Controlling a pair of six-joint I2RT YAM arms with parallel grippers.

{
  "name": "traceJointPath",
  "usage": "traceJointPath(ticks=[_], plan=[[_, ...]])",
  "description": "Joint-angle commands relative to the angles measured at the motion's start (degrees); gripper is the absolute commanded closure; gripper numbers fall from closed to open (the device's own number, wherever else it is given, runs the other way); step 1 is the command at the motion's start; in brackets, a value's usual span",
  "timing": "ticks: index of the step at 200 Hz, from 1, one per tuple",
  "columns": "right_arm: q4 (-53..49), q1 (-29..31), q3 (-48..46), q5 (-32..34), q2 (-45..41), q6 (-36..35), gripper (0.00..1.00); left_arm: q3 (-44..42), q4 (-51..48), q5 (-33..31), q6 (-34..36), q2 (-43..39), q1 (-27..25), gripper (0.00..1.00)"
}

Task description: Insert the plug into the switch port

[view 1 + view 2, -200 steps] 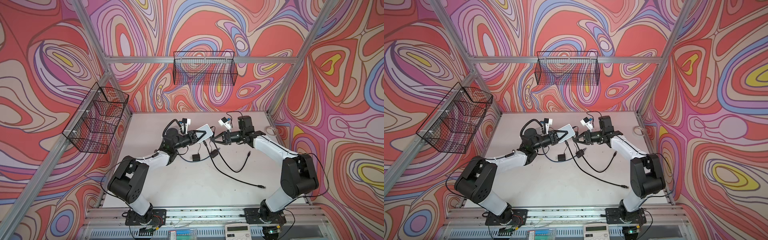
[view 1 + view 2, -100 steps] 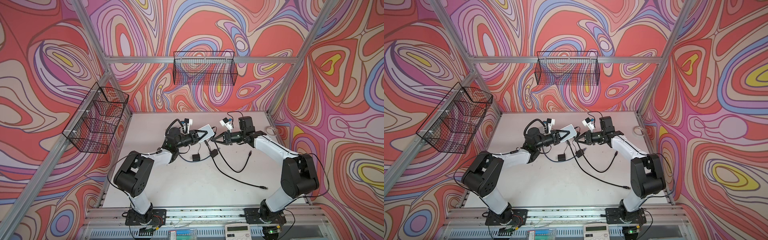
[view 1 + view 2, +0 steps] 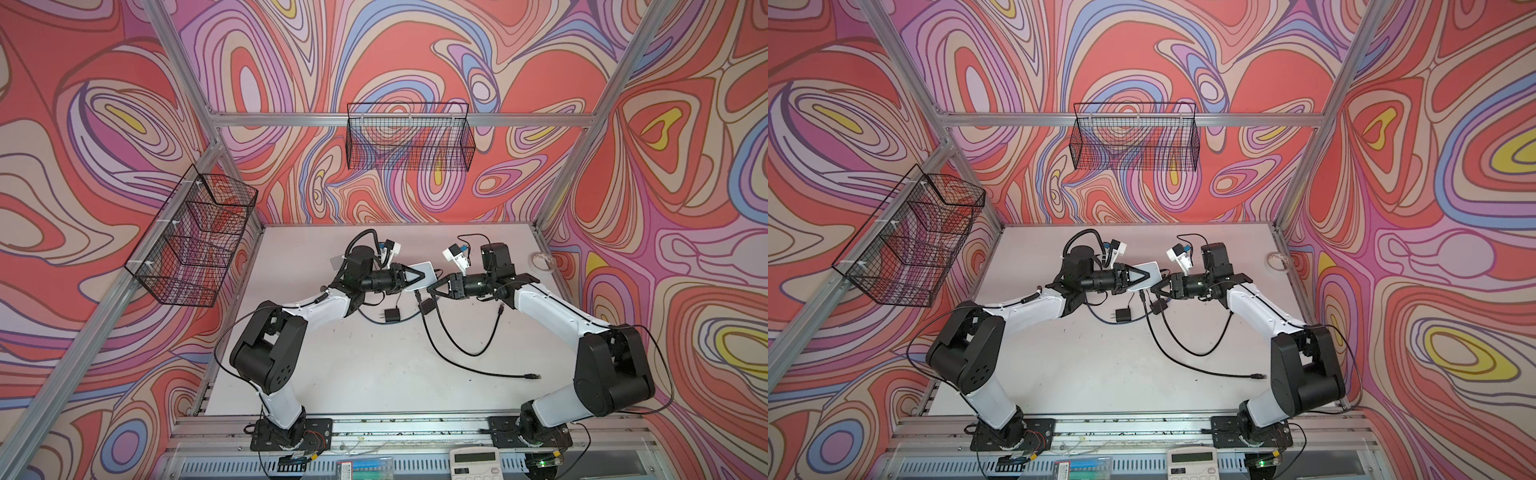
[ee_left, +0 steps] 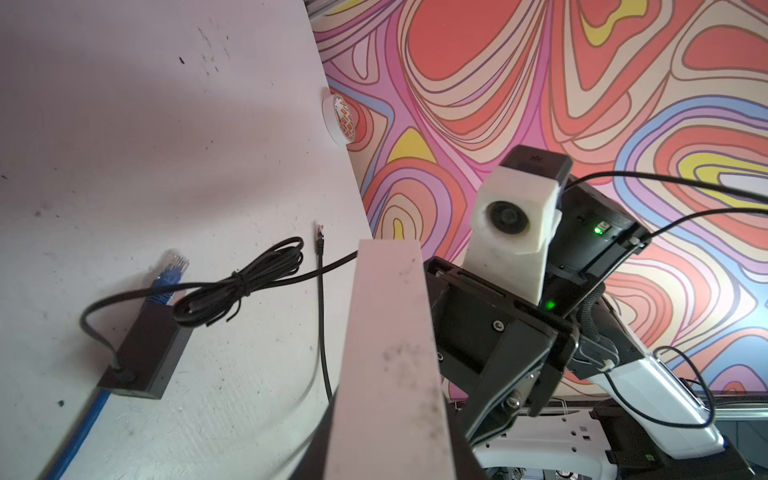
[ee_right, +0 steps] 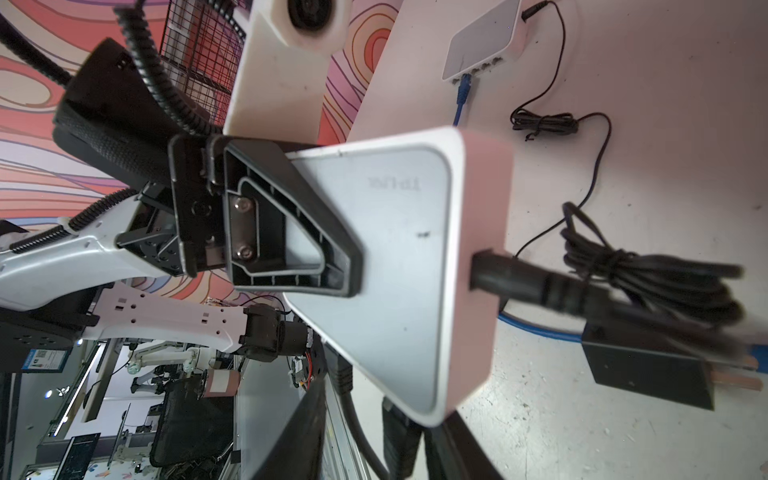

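My left gripper [image 3: 417,275] is shut on the white switch [image 3: 423,272], holding it off the table; in the left wrist view the switch [image 4: 390,332] fills the space between the jaws. My right gripper [image 3: 432,289] faces it from the right. Its fingers stand apart on either side of a black plug [image 5: 399,432] at the switch's [image 5: 395,232] lower edge. The plug's tip is hidden behind that edge. A second black cable [image 5: 347,382] runs up beside it. A round black power plug [image 5: 511,278] sits in the switch's side.
Black cables [image 3: 453,345] trail across the table to a loose plug end [image 3: 535,376]. Two black adapters [image 3: 391,314] [image 3: 428,308] lie under the grippers. A second switch [image 5: 482,37] with a blue cable lies further back. A tape roll [image 3: 541,262] sits at the right edge.
The right gripper's fingers have parted from around the plug. The left arm has shifted its elbow and carried the switch slightly to the right.
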Motion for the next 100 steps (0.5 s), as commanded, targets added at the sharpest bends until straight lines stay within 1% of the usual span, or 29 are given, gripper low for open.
traceJointPath(ticks=[1,23,59,67,78,100], plan=[[2.25,-0.09,0.10,2.52,-4.54,-3.63,0.60,-3.17,-5.99,3.35,1.34,0.45,-0.69,1.00],[-1.20,-0.09,-1.26,5.78,-5.80,-4.58,0.60,-3.83,-4.87,2.27,0.95,0.05,-0.02,1.00],[-1.59,-0.09,-5.77,10.64,-10.53,-2.50,0.59,-4.27,-2.91,1.50,0.20,-0.49,1.81,1.00],[-1.79,-0.09,-6.36,13.23,-11.58,-1.99,0.60,-4.44,-3.25,1.00,0.46,-1.03,2.31,1.00],[-3.08,-0.09,-6.64,19.22,-12.55,-0.85,0.59,-4.66,-3.83,0.54,0.73,-1.88,2.64,1.00],[-8.93,-0.09,-4.73,26.84,-9.96,-0.66,0.59,-5.02,-6.76,-0.83,2.33,-3.73,2.99,1.00]])
